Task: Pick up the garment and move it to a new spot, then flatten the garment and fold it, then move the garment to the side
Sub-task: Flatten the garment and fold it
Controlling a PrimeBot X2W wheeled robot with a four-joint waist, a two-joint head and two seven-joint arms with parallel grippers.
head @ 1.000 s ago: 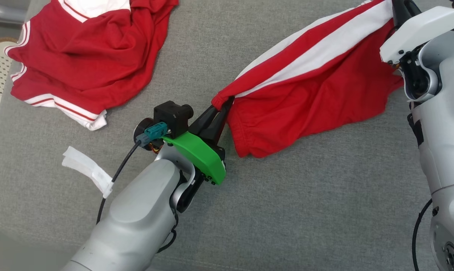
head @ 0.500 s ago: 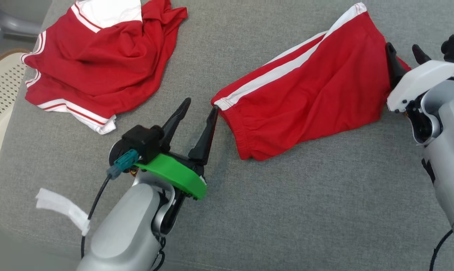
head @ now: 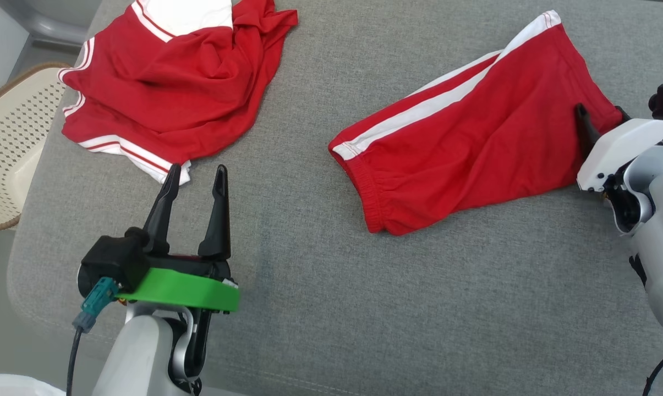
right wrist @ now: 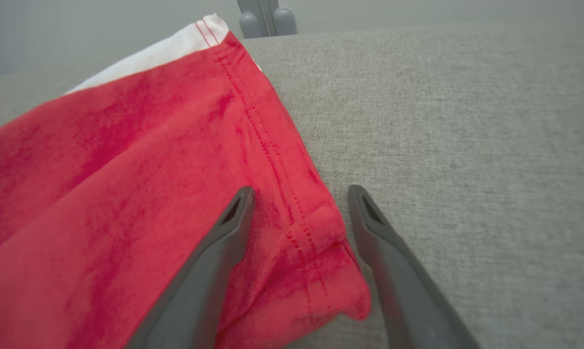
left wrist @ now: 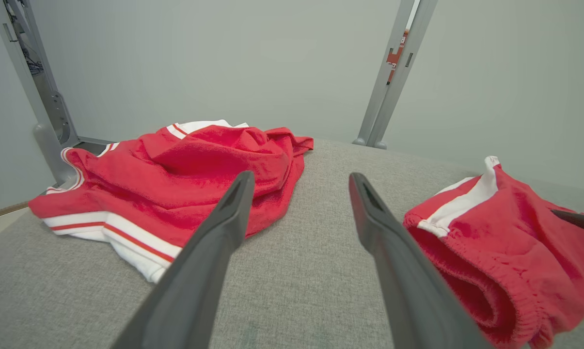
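Between the spread fingers of the right gripper (right wrist: 301, 190) lies the hem corner of the red shorts (head: 474, 143), which are laid out on the grey cushion (head: 364, 308); nothing is pinched. The left gripper (head: 197, 168) is also spread and empty, its tips just beside the red jersey (head: 166, 82) hem, with the shorts' waistband well off to their right.

Risk: closing the left here would likely catch neither the jersey nor the shorts. A right pull could drag the hem and wrinkle the cloth.

Count: two garments, two grippers, one cream basket (head: 12, 143).

Two red garments (head: 166, 93) (head: 474, 148), two grippers (head: 197, 169) (right wrist: 301, 189), and apparently one basket (head: 12, 137).
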